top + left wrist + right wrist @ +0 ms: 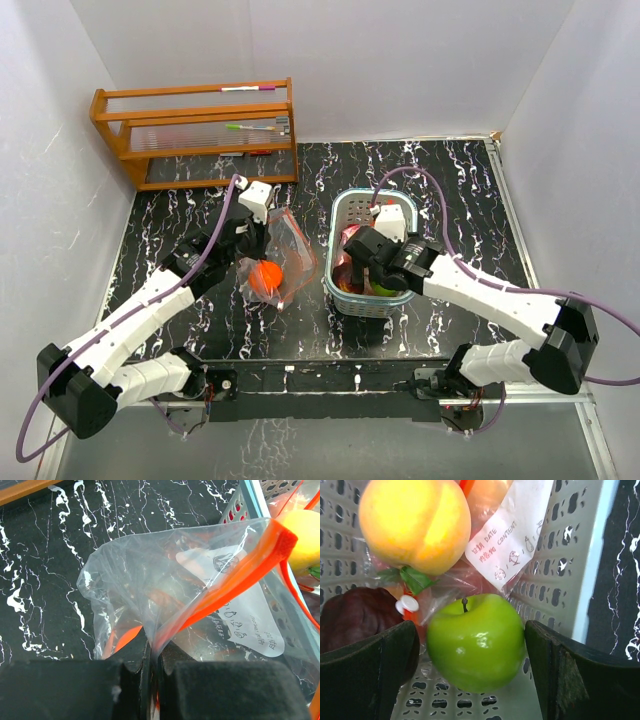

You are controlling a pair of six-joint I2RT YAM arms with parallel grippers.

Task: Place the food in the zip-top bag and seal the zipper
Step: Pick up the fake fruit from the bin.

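Clamps with the left gripper (151,667), fingers tight together, the orange zipper strip (240,575) of the zip-top bag (165,590), left of centre on the table (180,215). Holds an orange fruit (265,276) inside. Straddles with the right gripper (475,672), fingers spread wide, a lime green fruit (475,640) in the pale-blue basket (560,545), right of centre. Shows a yellow-pink fruit (415,525) just behind and a dark purple fruit (355,615) to the left.

A black table (450,190) veined with white marbling fills the floor of the white-walled enclosure. At its far left corner stands a wooden two-shelf rack (195,135), with a pink-tipped pen (248,89) lying on the top shelf and a green-tipped pen (255,127) on the shelf below. Right of centre sits a pale-blue slatted plastic basket (362,304), well apart from the rack
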